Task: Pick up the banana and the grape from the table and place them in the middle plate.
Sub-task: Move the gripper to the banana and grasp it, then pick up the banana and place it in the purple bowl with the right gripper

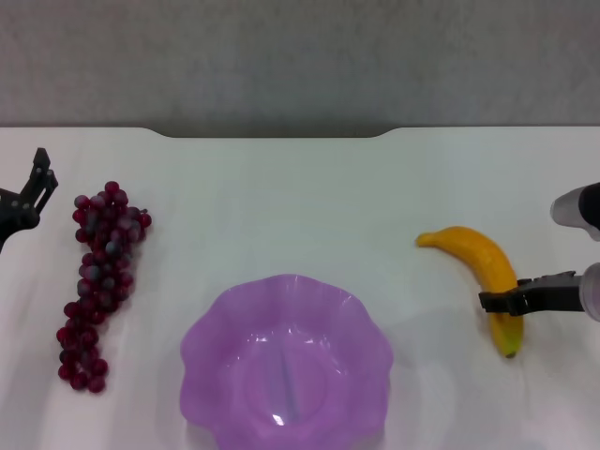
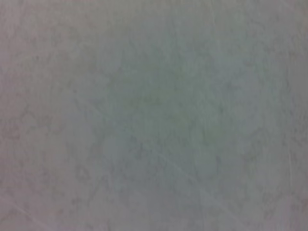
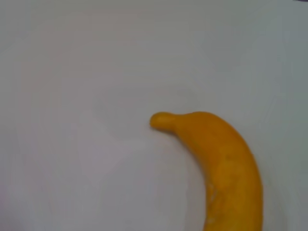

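At the right edge of the head view, the right gripper (image 1: 504, 302) reaches in level with the lower half of the banana (image 1: 484, 267). Its dark fingers overlap the fruit, but I cannot tell whether they are spread around it or closed on it. The banana lies on the table (image 1: 300, 197), its long axis running from a stubby stem at centre right down to a greenish tip at lower right, roughly square to the fingers. The right wrist view shows only the stem end (image 3: 163, 120) and curved body.

The plate (image 1: 286, 361) sits empty at bottom centre, left of the banana and apart from it.

At the left edge, the left gripper (image 1: 37, 183) waits beside the grapes (image 1: 98, 281), which run upright down the frame; its opening cannot be read either.
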`<state>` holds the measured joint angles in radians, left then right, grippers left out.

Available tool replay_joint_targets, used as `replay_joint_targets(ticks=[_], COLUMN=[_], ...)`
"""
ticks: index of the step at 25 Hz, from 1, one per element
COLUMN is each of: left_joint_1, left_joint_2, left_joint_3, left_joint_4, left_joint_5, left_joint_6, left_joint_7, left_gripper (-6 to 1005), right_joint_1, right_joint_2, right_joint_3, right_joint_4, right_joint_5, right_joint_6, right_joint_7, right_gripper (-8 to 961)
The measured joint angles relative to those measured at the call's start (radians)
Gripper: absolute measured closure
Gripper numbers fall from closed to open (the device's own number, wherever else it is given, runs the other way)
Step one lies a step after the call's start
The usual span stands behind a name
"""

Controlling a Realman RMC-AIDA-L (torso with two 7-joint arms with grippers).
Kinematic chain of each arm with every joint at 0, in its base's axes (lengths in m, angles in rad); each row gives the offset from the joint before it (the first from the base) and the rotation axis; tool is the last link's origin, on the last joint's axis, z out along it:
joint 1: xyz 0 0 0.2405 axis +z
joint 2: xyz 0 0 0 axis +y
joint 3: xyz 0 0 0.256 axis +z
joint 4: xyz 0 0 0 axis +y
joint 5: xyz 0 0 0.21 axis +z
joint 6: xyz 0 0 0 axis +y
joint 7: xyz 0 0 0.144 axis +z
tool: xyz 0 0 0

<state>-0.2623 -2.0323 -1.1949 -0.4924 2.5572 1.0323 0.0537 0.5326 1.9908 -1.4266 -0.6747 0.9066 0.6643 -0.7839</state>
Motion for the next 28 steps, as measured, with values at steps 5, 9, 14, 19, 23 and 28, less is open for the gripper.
replay_joint_targets(ticks=[5, 9, 14, 19, 23, 28], left_joint_1=[0.000, 0.000, 0.000, 0.000, 0.000, 0.000], left_joint_2=[0.000, 0.000, 0.000, 0.000, 0.001, 0.001], left_joint_3=[0.000, 0.000, 0.000, 0.000, 0.000, 0.000], left_joint_4=[0.000, 0.000, 0.000, 0.000, 0.000, 0.000], left_joint_5=[0.000, 0.000, 0.000, 0.000, 0.000, 0.000], left_joint_6=[0.000, 0.000, 0.000, 0.000, -0.002, -0.003], left_joint_7=[0.000, 0.000, 0.000, 0.000, 0.000, 0.000], left_gripper=[114, 114, 114, 115, 115, 115], right_joint_1=[0.001, 0.001, 0.002, 0.004, 0.000, -0.001], right_joint_2=[-0.002, -0.002, -0.002, -0.004, -0.004, -0.004], right_joint_3=[0.000, 0.000, 0.000, 0.017, 0.038, 0.039], right_joint_4=[0.000, 0.000, 0.002, 0.009, 0.009, 0.005], right_joint_5=[0.000, 0.000, 0.000, -0.001, -0.002, -0.002], right_joint_6=[0.000, 0.000, 0.000, -0.001, -0.002, -0.015], right_joint_7=[0.000, 0.000, 0.000, 0.005, 0.003, 0.001], right_gripper=[262, 366, 450, 457, 457, 458])
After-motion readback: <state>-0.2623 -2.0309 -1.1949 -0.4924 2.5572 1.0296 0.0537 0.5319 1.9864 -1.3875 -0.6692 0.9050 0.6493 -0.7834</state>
